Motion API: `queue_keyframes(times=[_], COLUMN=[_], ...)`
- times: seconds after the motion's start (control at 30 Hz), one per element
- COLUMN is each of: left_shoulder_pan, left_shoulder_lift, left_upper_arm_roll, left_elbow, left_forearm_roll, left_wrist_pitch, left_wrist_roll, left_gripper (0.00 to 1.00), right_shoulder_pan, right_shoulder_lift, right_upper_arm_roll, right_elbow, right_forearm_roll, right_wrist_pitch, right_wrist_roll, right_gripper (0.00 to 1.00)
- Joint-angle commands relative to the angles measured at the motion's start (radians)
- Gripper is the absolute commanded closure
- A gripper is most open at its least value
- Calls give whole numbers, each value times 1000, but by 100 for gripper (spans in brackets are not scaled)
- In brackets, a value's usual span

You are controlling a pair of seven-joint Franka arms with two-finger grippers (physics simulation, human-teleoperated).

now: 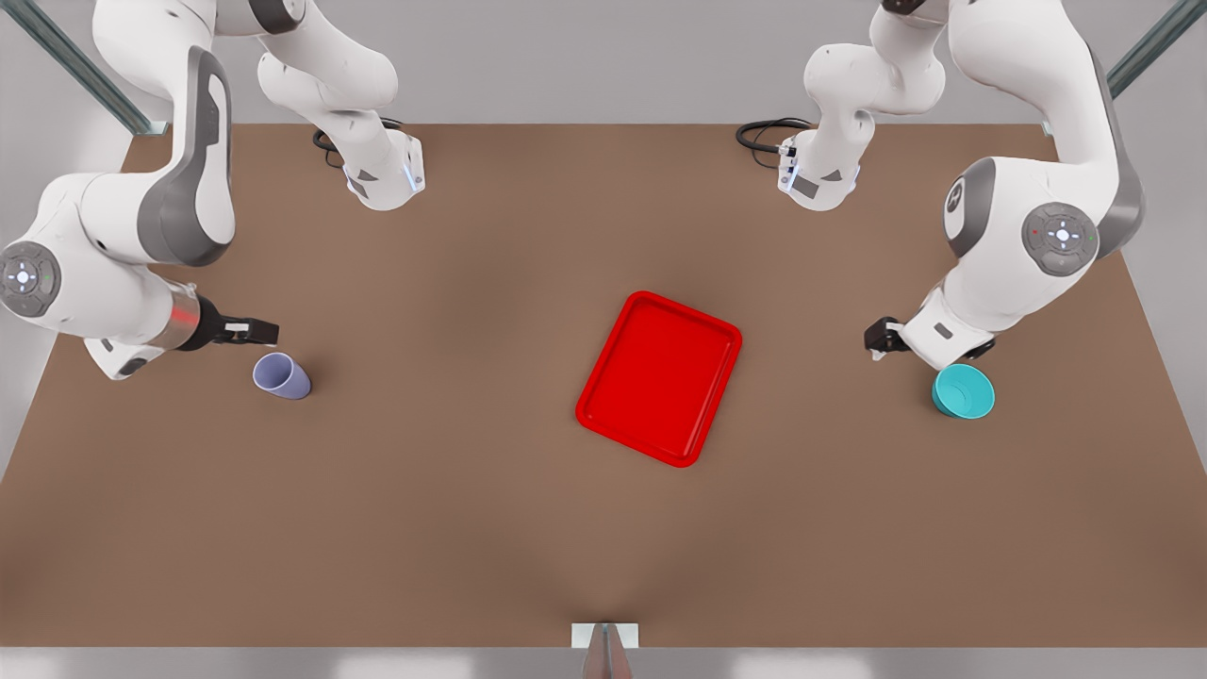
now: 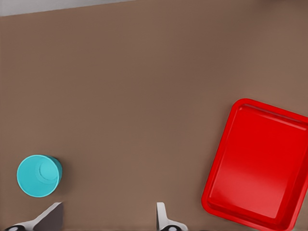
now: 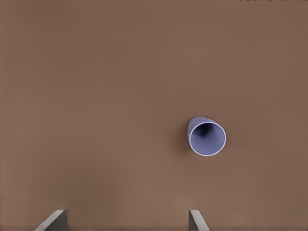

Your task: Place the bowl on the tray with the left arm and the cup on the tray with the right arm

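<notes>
Right gripper (image 1: pixel 264 331) hangs by the brown desk's (image 1: pixel 453 528) left edge in the front view, fingers (image 3: pixel 197 220) spread, empty, just beside the upright pale lavender tapered cup (image 1: pixel 281 376). Bright red rectangular low-rimmed tray (image 1: pixel 659 377) sits mid-desk, nothing on it. Left gripper (image 1: pixel 879 339) near the right edge, fingers (image 2: pixel 161 214) apart, empty, next to the small glossy teal bowl (image 1: pixel 963 391).

We are looking at a bare robot test cell, a lab bench setup. Two white arms are standing at the far edge of a plain brown surface (image 1: pixel 377 528), with black cables (image 1: pixel 768 132) coiling by their bases, grey metal frame struts (image 1: pixel 85 71) running down the corners, and blank grey walls closing in behind.
</notes>
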Motion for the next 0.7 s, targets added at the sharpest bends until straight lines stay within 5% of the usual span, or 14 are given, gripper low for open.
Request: queue_keyframes(times=[0.0, 0.1, 0.23, 0.37, 0.67], left_shoulder_pan=[-1, 80, 384, 567, 628], left_shoulder_lift=[0, 37, 279, 339, 493], left_upper_arm_roll=[0, 6, 6, 8, 8], left_elbow=[-1, -136, -133, -154, -188], left_forearm_roll=[3, 4, -137, -160, -217], left_wrist_pitch=[-3, 10, 218, 286, 439], left_wrist_roll=[2, -18, 293, 549, 583], left_gripper=[0, 0, 0, 0, 0], right_shoulder_pan=[-1, -1, -1, -4, -4], right_shoulder_lift=[0, 0, 0, 0, 0], right_upper_arm_roll=[0, 0, 0, 0, 0], right_elbow=[0, 0, 0, 0, 0], right_forearm_roll=[0, 0, 0, 0, 0], right_wrist_pitch=[0, 0, 0, 0, 0], right_wrist_roll=[1, 1, 1, 1, 0], right_gripper=[0, 0, 0, 0, 0])
